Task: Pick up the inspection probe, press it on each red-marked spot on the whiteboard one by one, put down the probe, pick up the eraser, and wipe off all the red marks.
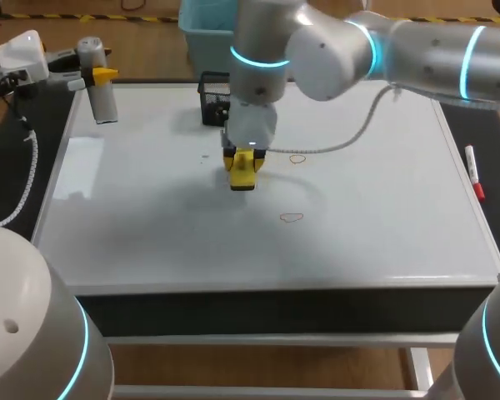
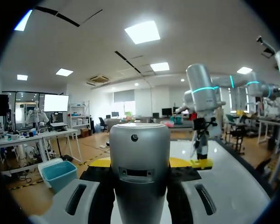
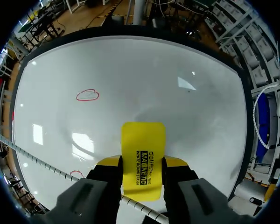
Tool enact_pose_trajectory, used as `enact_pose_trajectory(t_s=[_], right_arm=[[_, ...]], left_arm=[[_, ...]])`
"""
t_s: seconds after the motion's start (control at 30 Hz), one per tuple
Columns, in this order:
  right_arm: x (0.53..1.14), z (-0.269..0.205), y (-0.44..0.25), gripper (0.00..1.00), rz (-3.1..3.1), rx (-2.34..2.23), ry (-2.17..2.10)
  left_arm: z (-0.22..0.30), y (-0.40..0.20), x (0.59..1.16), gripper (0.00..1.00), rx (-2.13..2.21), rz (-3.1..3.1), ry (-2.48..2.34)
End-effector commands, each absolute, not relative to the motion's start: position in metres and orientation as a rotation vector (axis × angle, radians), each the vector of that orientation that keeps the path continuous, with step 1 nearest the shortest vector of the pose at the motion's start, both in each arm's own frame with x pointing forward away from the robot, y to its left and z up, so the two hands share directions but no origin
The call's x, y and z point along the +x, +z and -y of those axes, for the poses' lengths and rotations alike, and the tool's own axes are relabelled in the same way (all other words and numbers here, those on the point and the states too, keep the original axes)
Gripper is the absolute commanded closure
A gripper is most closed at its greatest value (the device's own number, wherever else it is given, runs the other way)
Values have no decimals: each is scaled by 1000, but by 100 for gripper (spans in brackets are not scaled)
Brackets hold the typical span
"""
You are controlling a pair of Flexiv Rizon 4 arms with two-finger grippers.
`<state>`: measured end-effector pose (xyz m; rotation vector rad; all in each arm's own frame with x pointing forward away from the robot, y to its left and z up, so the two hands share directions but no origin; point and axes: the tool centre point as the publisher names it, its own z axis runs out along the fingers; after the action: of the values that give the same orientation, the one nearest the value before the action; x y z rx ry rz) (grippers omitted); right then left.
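Observation:
My right gripper (image 1: 244, 169) is shut on the yellow eraser (image 1: 245, 171) over the middle of the whiteboard (image 1: 150, 217). In the right wrist view the eraser (image 3: 143, 158) sticks out past the gripper (image 3: 143, 163) above the board. Two red outline marks remain: one (image 1: 297, 158) just right of the eraser, one (image 1: 292, 218) nearer the front; in the right wrist view the marks show ahead (image 3: 87, 95) and beside the gripper (image 3: 76, 174). My left gripper (image 1: 97, 77) at the far left corner is shut on the silver probe (image 1: 100, 83), upright between its fingers (image 2: 100, 162).
A black mesh holder (image 1: 214, 100) stands at the board's far edge behind the right gripper. A red marker (image 1: 475, 175) lies beyond the board's right edge. A white cable (image 1: 350, 137) trails from the right arm across the board.

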<state>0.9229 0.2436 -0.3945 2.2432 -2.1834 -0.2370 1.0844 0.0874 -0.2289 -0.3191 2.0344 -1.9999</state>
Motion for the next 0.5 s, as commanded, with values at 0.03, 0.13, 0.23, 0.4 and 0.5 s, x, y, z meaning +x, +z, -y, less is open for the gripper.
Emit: enact_pose_trajectory(t_s=[0.03, 0.13, 0.23, 0.4, 0.5], right_arm=[[929, -260, -403, 100, 2120, 2189, -134], [930, -263, -408, 100, 2114, 2184, -126], [931, -264, -412, 100, 2113, 2179, -133], [933, -265, -415, 100, 2110, 2175, -135], [933, -264, -415, 100, 2111, 2177, -138]], left_arm=[[-88, -228, 1086, 100, -316, -2037, -2003], [-88, -228, 1086, 100, -316, -2037, -2003], [-88, -228, 1086, 100, -316, -2037, -2003], [-88, -228, 1086, 100, -316, -2037, -2003], [-88, -228, 1086, 100, -316, -2037, -2003]])
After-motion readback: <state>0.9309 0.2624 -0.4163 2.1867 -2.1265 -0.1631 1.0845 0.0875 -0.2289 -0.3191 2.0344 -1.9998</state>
